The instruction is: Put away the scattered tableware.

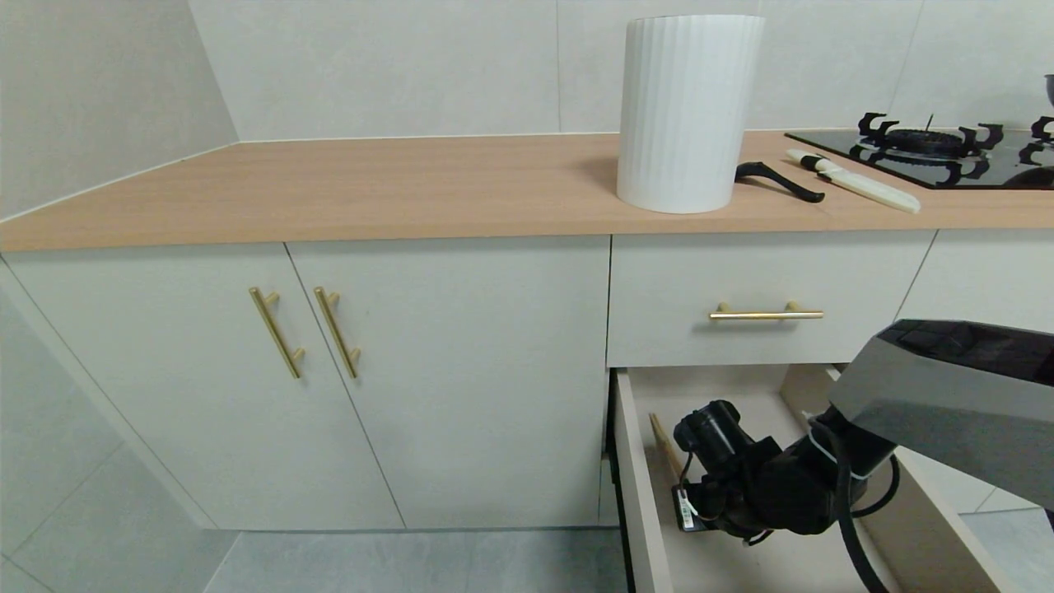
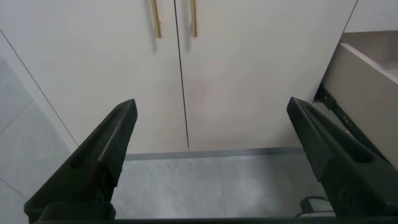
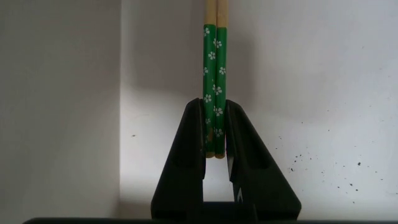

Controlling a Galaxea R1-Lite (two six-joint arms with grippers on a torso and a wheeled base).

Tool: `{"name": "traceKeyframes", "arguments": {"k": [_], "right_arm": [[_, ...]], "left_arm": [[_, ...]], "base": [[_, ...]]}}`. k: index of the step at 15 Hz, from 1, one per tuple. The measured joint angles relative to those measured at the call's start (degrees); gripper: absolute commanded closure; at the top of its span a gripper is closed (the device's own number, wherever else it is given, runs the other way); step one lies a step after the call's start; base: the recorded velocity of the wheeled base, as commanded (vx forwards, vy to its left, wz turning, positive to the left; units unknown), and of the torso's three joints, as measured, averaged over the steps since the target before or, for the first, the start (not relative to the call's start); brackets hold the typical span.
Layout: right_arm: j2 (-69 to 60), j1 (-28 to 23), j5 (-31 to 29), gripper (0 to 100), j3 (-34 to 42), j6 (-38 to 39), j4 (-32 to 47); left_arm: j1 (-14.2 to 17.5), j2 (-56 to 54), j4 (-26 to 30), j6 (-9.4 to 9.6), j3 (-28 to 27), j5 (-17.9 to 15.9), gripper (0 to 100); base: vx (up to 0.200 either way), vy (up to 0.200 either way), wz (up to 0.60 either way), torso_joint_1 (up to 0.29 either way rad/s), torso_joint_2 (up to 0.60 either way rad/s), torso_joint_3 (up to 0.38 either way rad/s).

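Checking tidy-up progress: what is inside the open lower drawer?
A pair of green flowered wooden chopsticks, held by the right gripper. Its arm hides much of the drawer floor.

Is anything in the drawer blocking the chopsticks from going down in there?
Nothing visible does. The right gripper is shut on the green chopsticks, and they are already inside the open drawer, close to its left wall. The drawer floor around them looks bare.
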Motion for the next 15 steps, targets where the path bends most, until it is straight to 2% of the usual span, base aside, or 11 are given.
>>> {"name": "traceKeyframes", "arguments": {"k": [8, 9, 15], "right_arm": [[0.73, 0.05, -0.88, 100, -0.12, -0.02, 0.06], [0.74, 0.05, -0.91, 0, -0.12, -0.02, 0.09], [0.74, 0.10, -0.90, 0, -0.20, 0.00, 0.09]], "left_arm": [[-0.02, 0.00, 0.00, 0.00, -0.02, -0.02, 0], [-0.02, 0.00, 0.00, 0.00, -0.02, 0.00, 0], [-0.02, 0.00, 0.00, -0.02, -0.02, 0.00, 0]], "base": [[0.000, 0.000, 0.00, 0.000, 0.00, 0.000], [0.000, 0.000, 0.00, 0.000, 0.00, 0.000], [0.000, 0.000, 0.00, 0.000, 0.00, 0.000]]}}
